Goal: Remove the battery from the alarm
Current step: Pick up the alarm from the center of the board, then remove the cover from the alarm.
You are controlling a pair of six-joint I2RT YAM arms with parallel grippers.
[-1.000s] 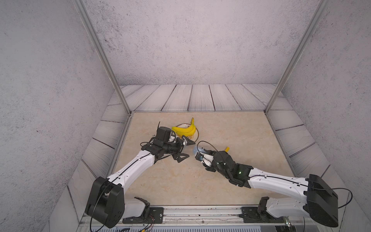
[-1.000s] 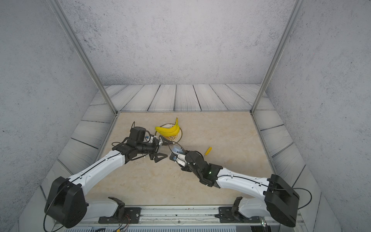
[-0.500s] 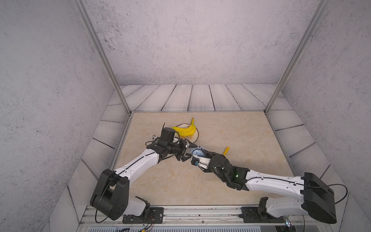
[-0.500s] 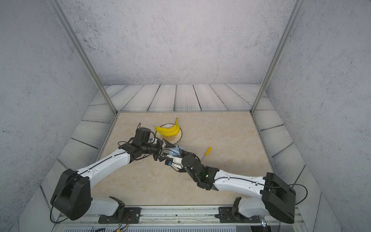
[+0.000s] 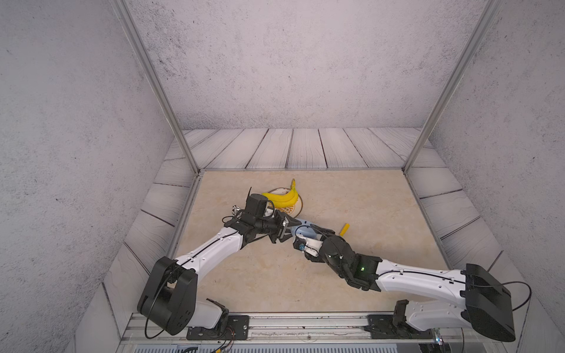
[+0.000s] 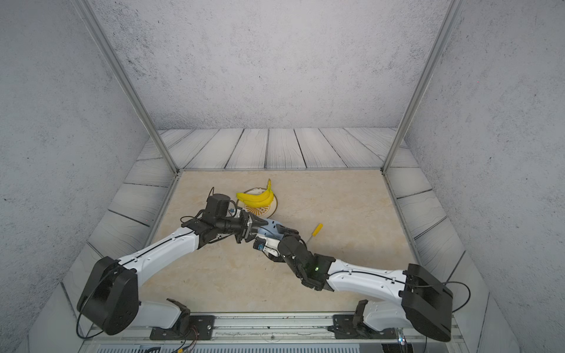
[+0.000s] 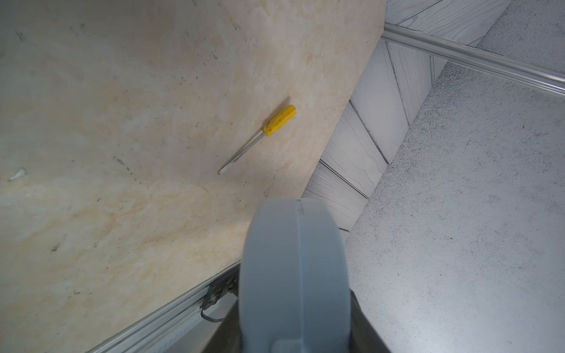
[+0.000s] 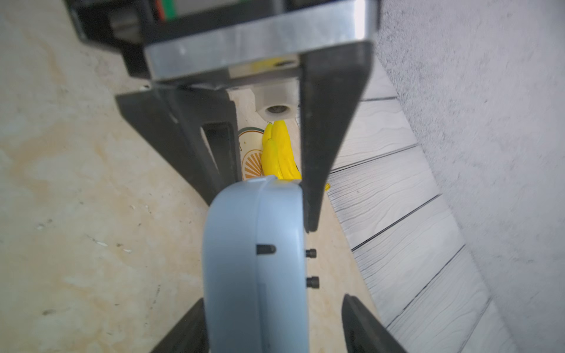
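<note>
Right wrist view first, Ben; what sits between the jaws?

BEN: The alarm (image 8: 253, 269), edge-on and light blue. The right jaws stand open around it; one finger (image 8: 360, 327) is clearly apart from the face that carries two small dark studs; whether the other finger touches the opposite face, I cannot tell.

ANA: And the left jaws?

BEN: Closed on the alarm's far end; one dark finger (image 8: 330, 137) lies flat against the studded face, and its partner (image 8: 183, 137) meets the opposite one.

ANA: Where is it in the room?

BEN: In both top views it hangs between the two arms, off the table (image 5: 260, 275), just on the near side of the plate (image 5: 300, 207).

ANA: What does the plate hold?

BEN: A bunch of yellow bananas (image 5: 282, 198), lying across it; an orange sunburst pattern shows on the bare part.

ANA: Anything loose?

BEN: A yellow-handled screwdriver (image 7: 279, 119), flat on the table beyond the right arm, well apart from the plate.

ANA: The battery?

BEN: Not visible in any view; whether it is inside the alarm, I cannot tell.
</note>
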